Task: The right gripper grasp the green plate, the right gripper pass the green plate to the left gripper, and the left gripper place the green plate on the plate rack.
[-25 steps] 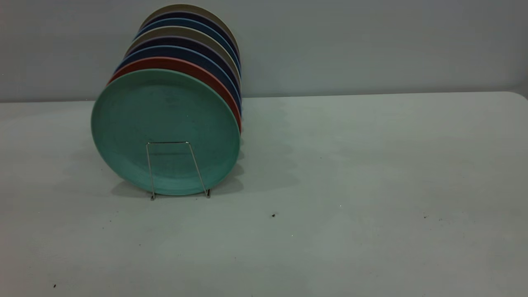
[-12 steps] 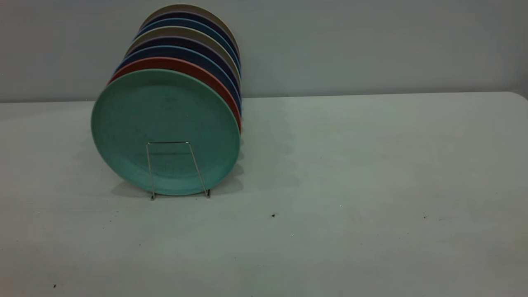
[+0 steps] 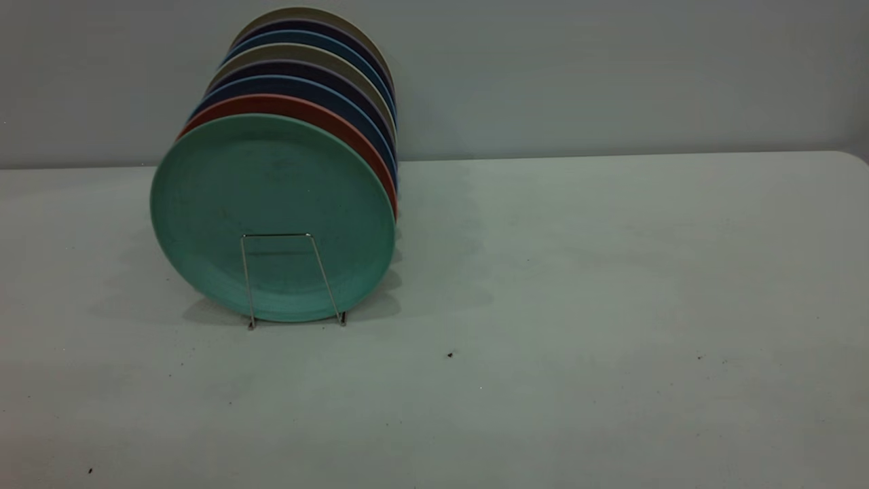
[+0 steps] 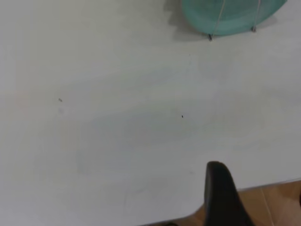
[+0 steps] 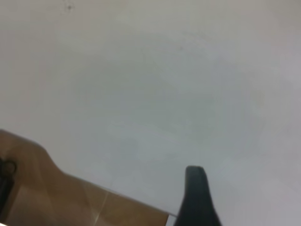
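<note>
The green plate (image 3: 271,204) stands upright at the front of the plate rack (image 3: 292,278), leaning behind its front wire loop, on the table's left side. Its lower rim (image 4: 230,21) and the rack's wire feet also show in the left wrist view. Neither arm appears in the exterior view. Only a black part of my left gripper (image 4: 221,197) shows in the left wrist view, over the table's near edge and well away from the plate. A black part of my right gripper (image 5: 196,197) shows above bare table near an edge, holding nothing that I can see.
Behind the green plate stand a salmon-pink plate (image 3: 326,122), several dark blue plates (image 3: 319,88) and grey ones. The pale table (image 3: 577,285) stretches right of the rack. Brown floor (image 5: 56,197) lies beyond the table edge in both wrist views.
</note>
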{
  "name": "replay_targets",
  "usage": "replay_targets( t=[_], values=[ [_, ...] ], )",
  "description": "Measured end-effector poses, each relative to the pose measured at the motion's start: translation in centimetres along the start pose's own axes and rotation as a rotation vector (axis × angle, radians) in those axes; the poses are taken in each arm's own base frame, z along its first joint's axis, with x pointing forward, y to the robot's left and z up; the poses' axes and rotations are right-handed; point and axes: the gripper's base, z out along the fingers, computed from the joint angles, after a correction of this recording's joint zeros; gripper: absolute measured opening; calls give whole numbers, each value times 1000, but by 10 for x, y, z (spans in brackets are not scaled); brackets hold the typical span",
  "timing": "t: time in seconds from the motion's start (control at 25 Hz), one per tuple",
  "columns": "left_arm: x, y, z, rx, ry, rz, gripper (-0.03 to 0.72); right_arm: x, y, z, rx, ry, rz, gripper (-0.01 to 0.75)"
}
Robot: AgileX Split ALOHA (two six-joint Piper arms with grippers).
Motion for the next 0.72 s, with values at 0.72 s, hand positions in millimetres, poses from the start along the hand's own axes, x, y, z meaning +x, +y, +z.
replay_targets(
  t=[0.72],
  values=[
    [19, -1, 18, 21, 13, -51, 427, 5, 3, -8, -2, -70, 0, 573]
  ],
)
